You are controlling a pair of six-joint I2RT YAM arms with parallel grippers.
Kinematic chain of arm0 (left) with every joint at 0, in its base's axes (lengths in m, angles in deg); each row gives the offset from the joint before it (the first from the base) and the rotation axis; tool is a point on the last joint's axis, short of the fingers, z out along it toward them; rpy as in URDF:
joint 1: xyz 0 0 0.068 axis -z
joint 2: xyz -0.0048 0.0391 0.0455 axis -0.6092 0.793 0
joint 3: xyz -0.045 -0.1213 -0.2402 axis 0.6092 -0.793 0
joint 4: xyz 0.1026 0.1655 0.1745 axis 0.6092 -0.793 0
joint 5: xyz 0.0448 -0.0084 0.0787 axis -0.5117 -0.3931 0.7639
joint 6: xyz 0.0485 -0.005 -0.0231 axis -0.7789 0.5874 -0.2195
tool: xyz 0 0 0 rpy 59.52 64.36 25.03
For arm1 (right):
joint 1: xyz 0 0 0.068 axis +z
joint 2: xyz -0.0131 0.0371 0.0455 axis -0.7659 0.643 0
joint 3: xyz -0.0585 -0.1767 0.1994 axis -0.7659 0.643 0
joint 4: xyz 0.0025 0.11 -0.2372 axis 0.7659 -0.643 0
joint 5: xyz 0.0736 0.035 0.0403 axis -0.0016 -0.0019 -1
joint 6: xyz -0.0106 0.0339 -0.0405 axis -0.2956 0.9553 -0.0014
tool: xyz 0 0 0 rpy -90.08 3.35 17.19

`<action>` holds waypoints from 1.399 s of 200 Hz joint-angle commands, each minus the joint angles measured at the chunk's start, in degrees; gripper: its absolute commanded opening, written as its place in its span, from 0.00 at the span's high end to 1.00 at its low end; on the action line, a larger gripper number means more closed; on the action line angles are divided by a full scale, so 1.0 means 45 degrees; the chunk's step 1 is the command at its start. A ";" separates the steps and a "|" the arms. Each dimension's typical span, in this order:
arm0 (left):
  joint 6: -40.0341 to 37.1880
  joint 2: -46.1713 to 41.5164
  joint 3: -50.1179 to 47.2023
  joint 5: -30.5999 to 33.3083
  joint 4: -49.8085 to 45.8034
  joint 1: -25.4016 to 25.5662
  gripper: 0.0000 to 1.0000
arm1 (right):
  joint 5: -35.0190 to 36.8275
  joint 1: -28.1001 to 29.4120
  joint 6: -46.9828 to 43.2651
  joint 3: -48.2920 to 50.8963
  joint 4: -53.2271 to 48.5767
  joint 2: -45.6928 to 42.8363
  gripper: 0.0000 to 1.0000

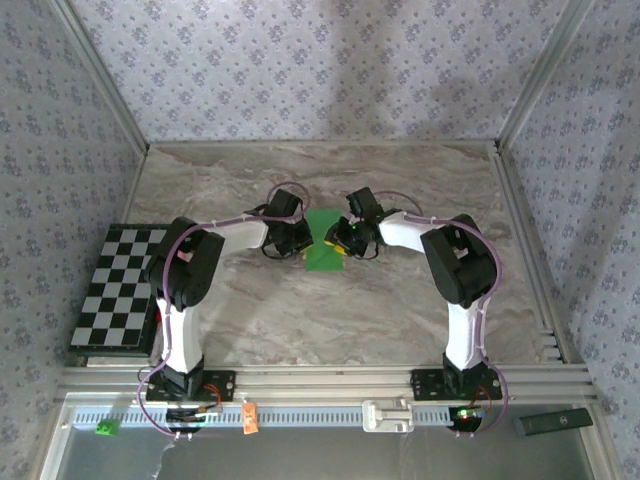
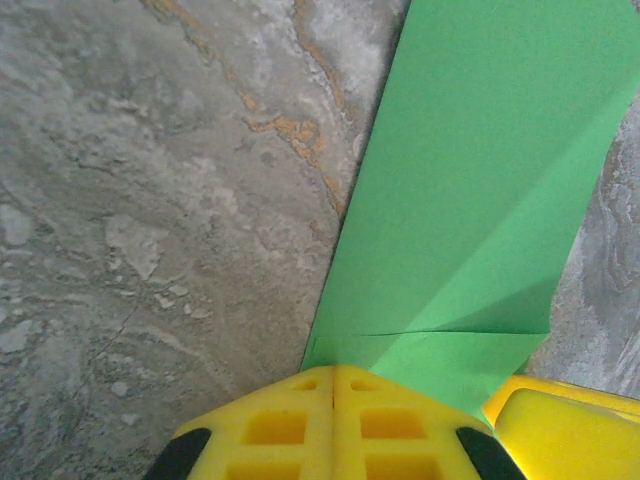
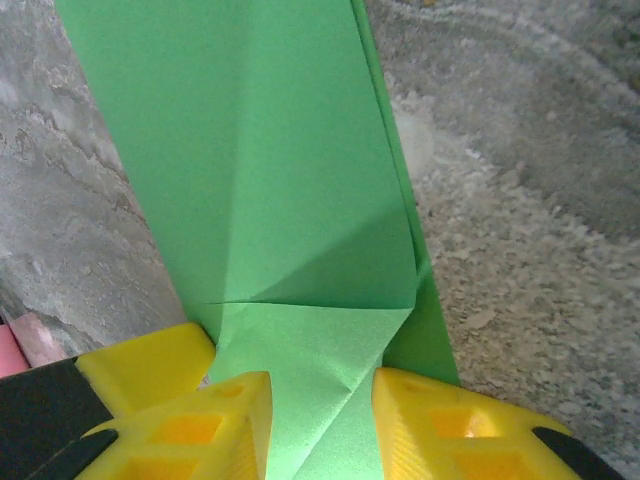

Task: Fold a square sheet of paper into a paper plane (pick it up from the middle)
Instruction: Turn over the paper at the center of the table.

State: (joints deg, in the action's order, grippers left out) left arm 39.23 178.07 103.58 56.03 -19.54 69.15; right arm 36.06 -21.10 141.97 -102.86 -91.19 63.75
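The square sheet of paper [image 1: 323,240], bright green, lies flat mid-table, folded into a long strip with diagonal creases rather than a pointed paper plane. My left gripper [image 1: 298,243] is at its left edge. In the left wrist view the gripper [image 2: 334,372] is shut, fingers pressed together, tips at the paper's [image 2: 480,200] near corner. My right gripper [image 1: 342,238] is at the right edge. In the right wrist view the gripper [image 3: 320,395] stands open, and a flap of the paper [image 3: 280,180] lies between its yellow fingers [image 3: 440,420]. A left finger [image 3: 140,365] shows beside them.
A black-and-white checkered board [image 1: 120,285] lies at the left of the marble table [image 1: 400,310]. On the front rail sit a tiny green cube [image 1: 104,428], an orange tag [image 1: 250,417] and a black bar [image 1: 553,421]. Patterned walls close in three sides.
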 commanded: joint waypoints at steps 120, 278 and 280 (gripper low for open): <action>0.0325 -0.0012 -0.0768 0.0465 -0.0687 -0.0156 0.98 | -0.1258 0.0046 0.0565 0.0420 0.1644 0.0055 0.74; 0.0229 -0.3691 -0.1662 -0.1264 -0.0462 -0.2162 0.42 | -0.2260 -0.0330 -0.1256 0.0064 0.2167 -0.0948 0.96; 0.0268 -0.3795 -0.1740 -0.1362 -0.0370 -0.2202 0.41 | -0.2358 -0.0341 -0.1252 0.0058 0.2214 -0.0973 0.96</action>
State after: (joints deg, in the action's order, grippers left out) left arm 39.63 166.58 98.51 53.65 -22.09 61.50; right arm 29.94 -21.65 139.81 -101.68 -84.09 63.99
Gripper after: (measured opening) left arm 0.527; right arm 0.054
